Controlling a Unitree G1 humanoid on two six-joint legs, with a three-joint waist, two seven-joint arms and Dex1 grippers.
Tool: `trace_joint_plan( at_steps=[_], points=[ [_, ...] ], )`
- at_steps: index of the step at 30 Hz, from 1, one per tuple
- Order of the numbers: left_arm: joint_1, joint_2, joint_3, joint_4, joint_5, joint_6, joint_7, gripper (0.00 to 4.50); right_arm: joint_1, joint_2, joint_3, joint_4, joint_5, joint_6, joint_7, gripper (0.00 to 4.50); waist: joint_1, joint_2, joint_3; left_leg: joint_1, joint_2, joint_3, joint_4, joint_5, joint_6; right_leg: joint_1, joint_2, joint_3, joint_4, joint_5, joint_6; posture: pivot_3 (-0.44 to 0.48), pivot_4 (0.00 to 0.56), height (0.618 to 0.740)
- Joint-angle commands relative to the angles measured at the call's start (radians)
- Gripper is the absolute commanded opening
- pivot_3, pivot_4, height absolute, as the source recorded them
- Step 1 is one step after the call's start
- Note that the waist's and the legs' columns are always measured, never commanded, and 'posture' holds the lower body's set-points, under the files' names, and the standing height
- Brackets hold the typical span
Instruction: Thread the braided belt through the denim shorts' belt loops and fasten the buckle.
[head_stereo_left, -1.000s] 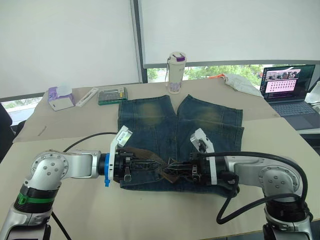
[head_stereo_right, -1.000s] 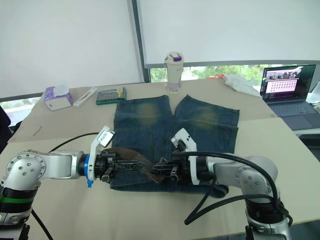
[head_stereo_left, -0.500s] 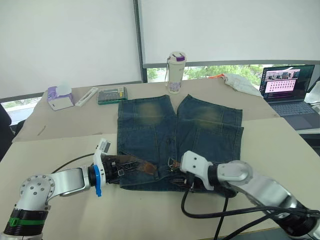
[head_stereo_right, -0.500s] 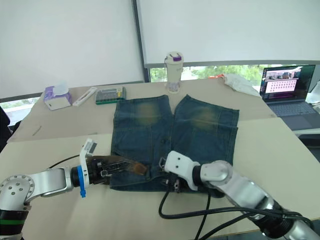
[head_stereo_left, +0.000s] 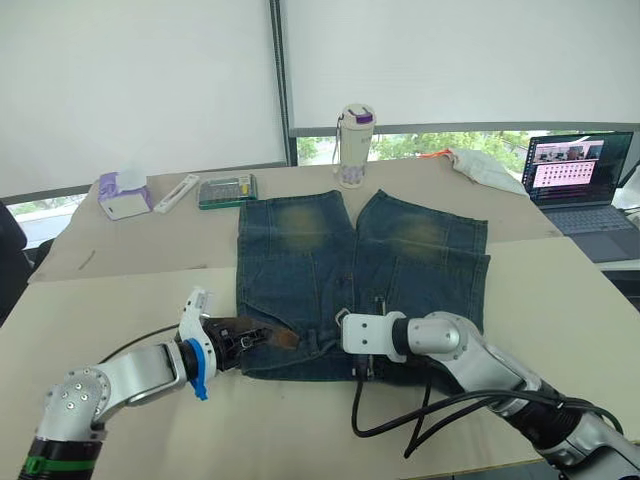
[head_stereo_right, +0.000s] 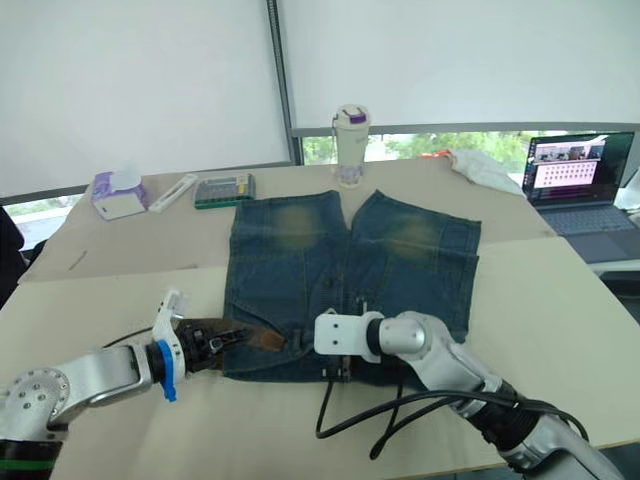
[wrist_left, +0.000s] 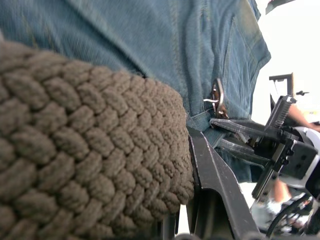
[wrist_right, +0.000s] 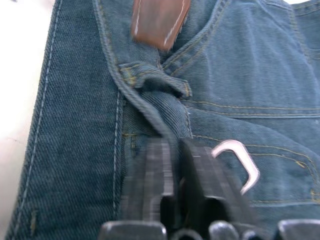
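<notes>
Wide beige worktop (head_stereo_left: 120, 290) across the lower two thirds of the frame, window and white blinds above. Denim shorts (head_stereo_left: 400, 260) spread flat at centre frame, legs toward the top, waistband toward the bottom edge. Open laptop (head_stereo_left: 578, 180) at far right, crumpled white cloth (head_stereo_left: 485, 168) just left of it. White bottle with purple lid (head_stereo_left: 353, 146) upright at upper centre, just beyond the shorts' leg hems. Green flat box (head_stereo_left: 226, 190), white stick-like object (head_stereo_left: 175, 193) and tissue pack (head_stereo_left: 122, 194) in a row at upper left. Left hand (head_stereo_left: 245, 340) at lower left, at the left end of the waistband, fingers clamped on the braided belt (wrist_left: 75, 150), dark woven strap bulking large across the left wrist view. Brown leather tip (wrist_right: 159, 20) of the belt lying on the waistband just right of that hand, pointing toward frame centre. Right hand (wrist_right: 175, 165) at lower centre, fingers close together and pinching a fold of denim at the waistband, beside a belt loop (wrist_right: 150, 75). Silver buckle (wrist_right: 239, 160), seen as a curved metal piece, touching the denim just beside the right fingers. In the left wrist view, silver metal at the waistband edge near the other hand's black fingers (wrist_left: 240, 130).
</notes>
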Motion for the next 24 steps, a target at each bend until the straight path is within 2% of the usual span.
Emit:
trace_joint_plan(
  at_steps=[1, 7, 8, 10, 19, 24],
  points=[
    [0.008, -0.039, 0.007, -0.029, -0.015, -0.027, 0.099, 0.0, 0.018, 0.006, -0.065, -0.042, 0.0, 0.014, 0.014, 0.02, 0.001, 0.0, 0.0, 0.0, 0.0, 0.0, 0.0, 0.0, 0.0, 0.0, 0.0, 0.0, 0.0, 0.0, 0.0, 0.0, 0.15, 0.74],
    [0.002, -0.172, 0.016, -0.004, -0.015, -0.024, 0.239, 0.0, 0.045, 0.02, -0.093, -0.071, -0.007, 0.029, 0.031, 0.02, 0.005, 0.0, 0.0, 0.0, 0.0, 0.0, 0.0, 0.0, 0.0, 0.001, 0.0, 0.0, 0.0, 0.0, 0.0, 0.0, 0.15, 0.74],
    [-0.008, -0.229, 0.03, 0.011, -0.015, -0.031, 0.269, 0.0, 0.05, 0.019, -0.094, -0.076, -0.009, 0.029, 0.033, 0.02, 0.007, 0.0, 0.0, 0.0, 0.0, 0.0, 0.0, 0.0, 0.0, 0.001, 0.0, 0.0, 0.0, 0.0, 0.0, 0.0, 0.15, 0.74],
    [-0.023, -0.289, 0.042, 0.036, -0.015, -0.008, 0.286, 0.0, 0.058, 0.019, -0.097, -0.083, -0.014, 0.031, 0.036, 0.02, 0.011, 0.0, 0.0, 0.001, -0.001, 0.0, 0.001, 0.0, 0.0, 0.001, -0.001, 0.0, 0.0, 0.0, 0.0, 0.0, 0.15, 0.74],
    [-0.078, -0.372, 0.068, 0.146, -0.015, 0.088, 0.285, 0.0, 0.098, 0.045, -0.166, -0.124, 0.015, 0.109, 0.041, 0.02, 0.021, 0.0, -0.001, 0.001, -0.001, 0.001, 0.001, 0.0, 0.0, 0.002, 0.0, 0.0, 0.0, 0.0, 0.0, 0.0, 0.15, 0.74],
    [-0.099, -0.359, 0.066, 0.161, -0.015, 0.096, 0.304, 0.0, 0.183, 0.02, -0.381, -0.302, 0.199, 0.334, 0.075, 1.62, 0.03, 0.0, -0.001, 0.0, -0.001, 0.0, 0.002, 0.0, 0.0, 0.002, -0.001, 0.0, 0.0, 0.0, 0.0, 0.0, 0.15, 0.74]
  ],
)
